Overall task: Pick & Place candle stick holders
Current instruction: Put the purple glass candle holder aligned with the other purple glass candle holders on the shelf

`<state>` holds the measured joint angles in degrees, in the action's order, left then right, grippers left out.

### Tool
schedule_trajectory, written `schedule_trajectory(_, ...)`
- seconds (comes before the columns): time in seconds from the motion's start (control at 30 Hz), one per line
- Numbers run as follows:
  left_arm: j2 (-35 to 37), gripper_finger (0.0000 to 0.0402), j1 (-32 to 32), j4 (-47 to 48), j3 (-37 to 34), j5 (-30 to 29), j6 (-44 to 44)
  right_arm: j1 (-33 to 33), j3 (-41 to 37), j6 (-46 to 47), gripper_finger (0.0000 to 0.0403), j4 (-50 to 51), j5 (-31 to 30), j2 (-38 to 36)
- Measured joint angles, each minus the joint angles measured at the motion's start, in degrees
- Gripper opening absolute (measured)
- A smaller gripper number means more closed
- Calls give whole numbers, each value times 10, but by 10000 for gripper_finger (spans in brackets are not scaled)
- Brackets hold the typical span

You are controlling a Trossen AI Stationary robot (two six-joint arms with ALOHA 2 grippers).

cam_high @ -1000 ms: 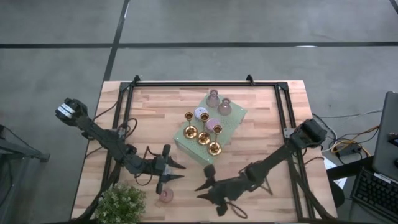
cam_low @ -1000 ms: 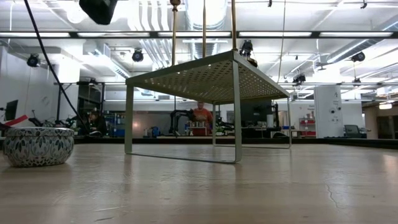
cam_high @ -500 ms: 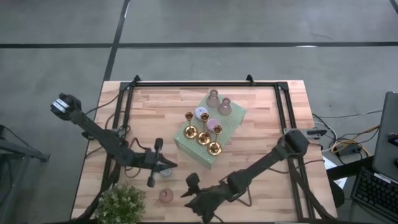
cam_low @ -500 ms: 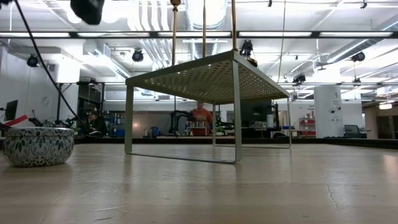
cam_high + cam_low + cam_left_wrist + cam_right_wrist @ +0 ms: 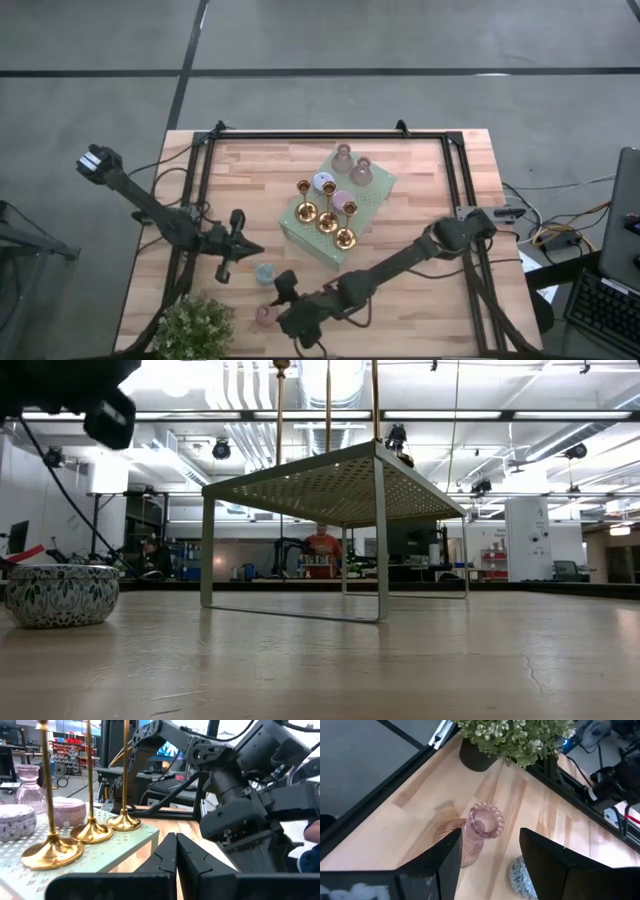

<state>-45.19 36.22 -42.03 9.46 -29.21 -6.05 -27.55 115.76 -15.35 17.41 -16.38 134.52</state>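
having swung toward the counter's near-left corner since a second ago, the right gripper (image 5: 283,312) now hangs over the pink holder (image 5: 264,315) by the plant (image 5: 195,328), its fingers (image 5: 544,857) parted either side of it, not touching. the left gripper (image 5: 240,251), open a second ago, has pulled back toward the left edge with fingers (image 5: 167,852) pressed shut on nothing; a pale blue holder (image 5: 265,273) sits just beside it. three gold candlesticks (image 5: 328,220) stand on the green block (image 5: 375,198). no readable writing.
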Motion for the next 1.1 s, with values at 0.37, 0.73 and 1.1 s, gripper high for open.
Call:
schedule_trajectory(0.37, 109, 12, 0, 14, -89, -5, -1, 10, 51, -4, 181, 26, 50, 33)
schedule_trajectory(0.73, 122, 12, 0, 8, -89, -9, -4, 10, 49, -17, 163, -6, 75, 34)
schedule_trajectory(1.1, 121, 14, 0, 10, -90, -9, -5, 16, 19, -13, 153, -69, 75, 34)
